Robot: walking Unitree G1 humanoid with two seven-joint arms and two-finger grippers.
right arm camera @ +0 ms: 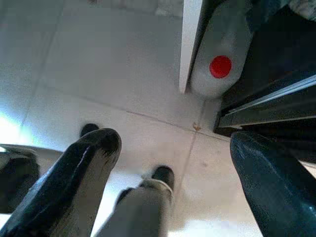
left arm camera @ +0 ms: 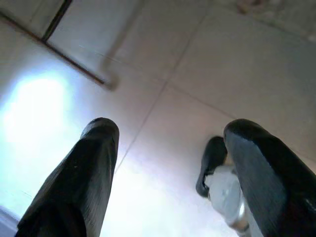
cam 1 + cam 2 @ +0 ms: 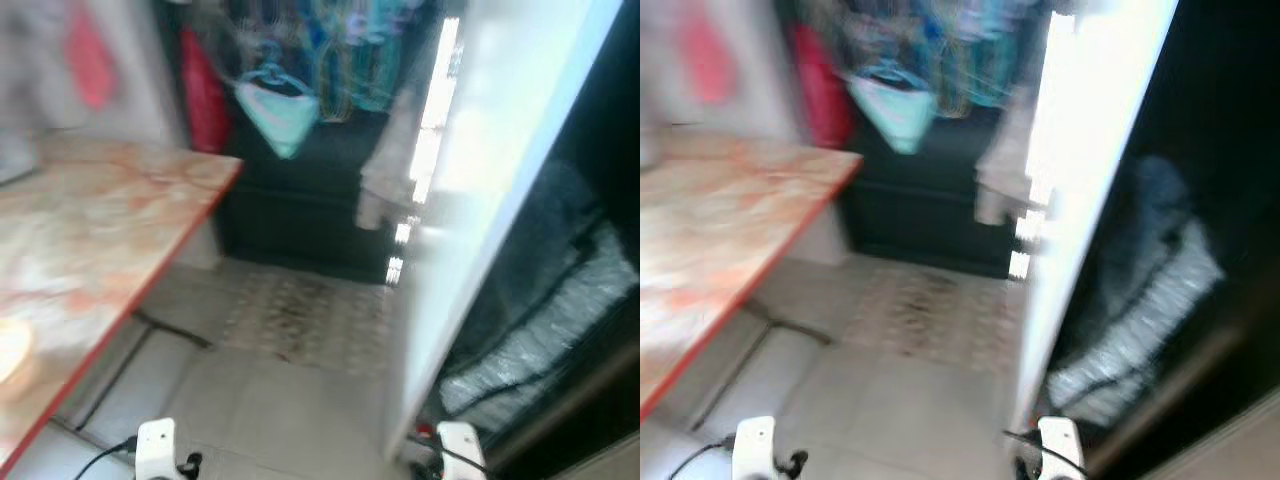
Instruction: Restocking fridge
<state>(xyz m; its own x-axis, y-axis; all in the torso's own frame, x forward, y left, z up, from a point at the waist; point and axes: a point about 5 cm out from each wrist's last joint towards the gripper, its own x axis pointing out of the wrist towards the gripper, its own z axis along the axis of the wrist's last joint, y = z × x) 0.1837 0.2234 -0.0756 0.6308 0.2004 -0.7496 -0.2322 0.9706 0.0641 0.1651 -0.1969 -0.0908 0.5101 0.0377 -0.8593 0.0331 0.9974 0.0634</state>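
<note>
the fridge [image 3: 560,290] stands on the robot's right with its white door [image 3: 480,200] swung open toward the camera, and inside the dark cabinet only blurred silvery shapes can be made out, perhaps bagged or wrapped goods. in the right wrist view a grey bottle with a red cap [image 1: 220,66] stands on the floor, just beside the white door panel. judged from its look, that bottle is likely rigid plastic, smooth and maybe slippery if chilled, heavy if full, so its body below the cap would be the place to take hold; the door itself is stiff and best pushed or pulled at its free edge. the right claw [image 1: 173,148] hangs low with its fingers spread wide and empty, pointed at the tiled floor [image 3: 300,400], near the door's foot but not touching it. the left claw [image 2: 170,148] also hangs wide and empty over the floor, well apart from the fridge. to the left stands a marbled bench [image 3: 90,250] with a red edge.
</note>
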